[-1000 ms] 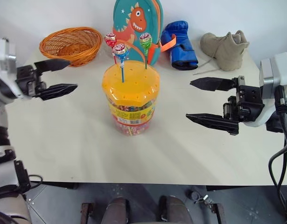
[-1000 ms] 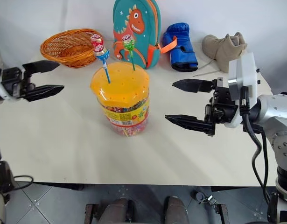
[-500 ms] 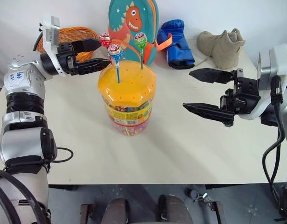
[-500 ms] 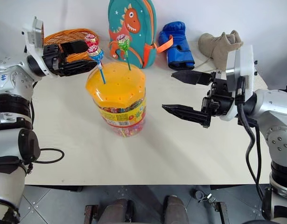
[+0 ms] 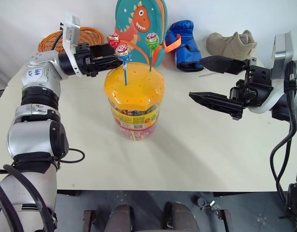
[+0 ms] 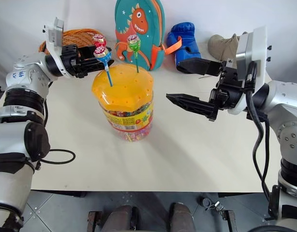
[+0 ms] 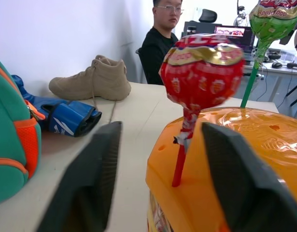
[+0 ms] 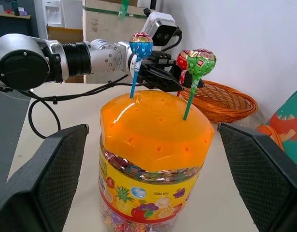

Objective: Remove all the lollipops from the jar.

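Note:
The jar (image 5: 134, 104), a clear tub with a domed orange lid, stands mid-table. Three lollipops stick up from the lid: a red one (image 5: 113, 39), a blue-and-white one (image 5: 122, 50) and a green one (image 5: 151, 40). My left gripper (image 5: 112, 54) reaches in from the left at lollipop height. In the left wrist view its fingers (image 7: 92, 183) stand on either side of the red lollipop (image 7: 201, 72), open, with gaps to the stick. To the right of the jar, my right gripper (image 5: 196, 77) hangs wide open and empty.
A woven orange basket (image 5: 92, 35) sits at the back left behind my left arm. Along the back stand a dinosaur backpack (image 5: 138, 19), a blue boxing glove (image 5: 184, 38) and a tan boot (image 5: 230, 44). A person (image 7: 162, 36) sits at a desk beyond the table.
My left gripper swung in from the table's left side to the jar top, and its fingers stand open on either side of the red lollipop's stick. The right gripper stays open beside the jar.

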Motion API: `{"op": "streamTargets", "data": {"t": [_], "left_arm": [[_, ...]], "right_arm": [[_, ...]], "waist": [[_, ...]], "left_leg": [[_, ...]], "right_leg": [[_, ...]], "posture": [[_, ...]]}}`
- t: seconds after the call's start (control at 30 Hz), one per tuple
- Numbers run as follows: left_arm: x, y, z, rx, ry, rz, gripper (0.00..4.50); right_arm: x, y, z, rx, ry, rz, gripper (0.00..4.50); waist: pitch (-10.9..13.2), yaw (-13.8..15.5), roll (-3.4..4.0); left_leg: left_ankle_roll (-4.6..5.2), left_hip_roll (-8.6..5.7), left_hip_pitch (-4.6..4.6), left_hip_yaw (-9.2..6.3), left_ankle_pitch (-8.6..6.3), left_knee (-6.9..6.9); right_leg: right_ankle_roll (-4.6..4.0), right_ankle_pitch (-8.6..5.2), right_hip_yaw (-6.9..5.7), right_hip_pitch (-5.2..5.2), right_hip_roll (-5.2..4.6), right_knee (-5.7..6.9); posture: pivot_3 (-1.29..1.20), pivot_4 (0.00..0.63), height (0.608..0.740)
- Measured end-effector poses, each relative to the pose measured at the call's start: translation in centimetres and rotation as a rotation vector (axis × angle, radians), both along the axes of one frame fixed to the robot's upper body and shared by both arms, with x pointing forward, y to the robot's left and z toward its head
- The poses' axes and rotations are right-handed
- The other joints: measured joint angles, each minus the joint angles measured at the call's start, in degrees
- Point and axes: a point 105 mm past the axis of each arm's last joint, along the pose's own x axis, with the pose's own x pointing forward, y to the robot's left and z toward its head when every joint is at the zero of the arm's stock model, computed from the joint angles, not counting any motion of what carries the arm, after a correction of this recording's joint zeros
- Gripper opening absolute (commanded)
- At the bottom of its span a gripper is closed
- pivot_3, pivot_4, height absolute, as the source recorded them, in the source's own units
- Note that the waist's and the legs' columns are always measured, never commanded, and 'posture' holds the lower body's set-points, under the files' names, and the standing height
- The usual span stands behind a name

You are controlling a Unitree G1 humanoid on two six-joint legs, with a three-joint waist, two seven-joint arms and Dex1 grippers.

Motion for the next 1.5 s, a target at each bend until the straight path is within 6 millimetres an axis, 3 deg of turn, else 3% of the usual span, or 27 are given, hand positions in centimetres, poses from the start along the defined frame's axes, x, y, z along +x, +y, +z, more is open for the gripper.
{"op": "streamTargets", "data": {"t": [0.2,0.43,0.67,0.83,1.1,1.23,1.33,1.5], "left_arm": [[-0.2,-0.2,-0.1,0.01,0.007,-0.022,0.03],[-0.3,0.0,0.8,-0.021,0.001,-0.022,0.03],[-1.2,0.9,4.4,-0.089,-0.045,-0.016,0.03],[-2.1,3.7,5.0,-0.023,-0.039,0.067,0.03],[-2.9,9.0,-0.4,0.141,0.119,0.268,0.03],[-3.7,13.3,-5.6,0.266,0.278,0.487,0.03],[-4.3,14.1,-9.5,0.3,0.431,0.577,0.03],[-5.9,13.9,-13.7,0.368,0.603,0.677,0.03]], "right_arm": [[0.1,-0.1,-0.1,0.0,0.005,-0.004,4.5],[0.3,-0.3,-0.2,-0.001,0.009,-0.006,4.5],[0.4,-0.5,0.1,-0.008,-0.002,0.004,4.5],[0.3,-0.7,-0.1,-0.028,0.015,0.034,4.5],[-0.3,-0.8,-1.2,-0.105,0.068,0.141,4.5],[-0.4,-1.5,-2.9,-0.163,0.11,0.188,4.5],[-0.4,-1.1,-3.7,-0.188,0.124,0.213,4.5],[-0.2,-0.6,-3.8,-0.187,0.113,0.236,4.5]], "waist": [[0.0,0.0,-0.01],[0.0,0.0,-0.03],[0.1,-0.1,-0.11],[0.1,-0.4,-0.09],[0.2,0.0,-0.17],[0.2,-0.1,-0.17],[0.2,-0.1,-0.25],[0.3,0.1,-0.31]], "left_leg": [[0.0,0.0,0.0,0.0,0.0,0.0],[0.0,0.0,0.0,0.0,0.0,0.0],[0.0,0.01,-0.01,0.0,0.0,-0.01],[0.0,0.02,0.0,0.02,0.0,-0.04],[0.01,0.02,-0.02,-0.01,-0.01,0.03],[0.02,0.04,0.01,0.0,-0.01,-0.01],[0.02,0.07,-0.01,-0.02,-0.01,0.03],[0.01,0.05,0.0,-0.04,-0.01,0.04]], "right_leg": [[0.0,0.0,0.0,0.0,0.0,0.0],[0.0,0.0,0.0,-0.01,0.0,0.0],[0.0,0.0,0.01,-0.03,0.0,0.0],[0.0,0.0,0.04,-0.07,0.01,0.02],[0.0,0.0,0.05,-0.04,-0.02,0.03],[0.01,0.0,0.06,-0.04,0.0,0.03],[0.0,0.0,0.06,-0.05,0.0,0.07],[0.01,0.0,0.09,-0.03,-0.04,0.07]], "posture": [[0.0,0.15,0.74],[0.0,0.15,0.74],[0.0,0.15,0.74],[0.0,0.15,0.74],[0.0,0.15,0.74],[0.0,0.15,0.74],[0.0,0.15,0.74],[0.0,0.15,0.74]]}}
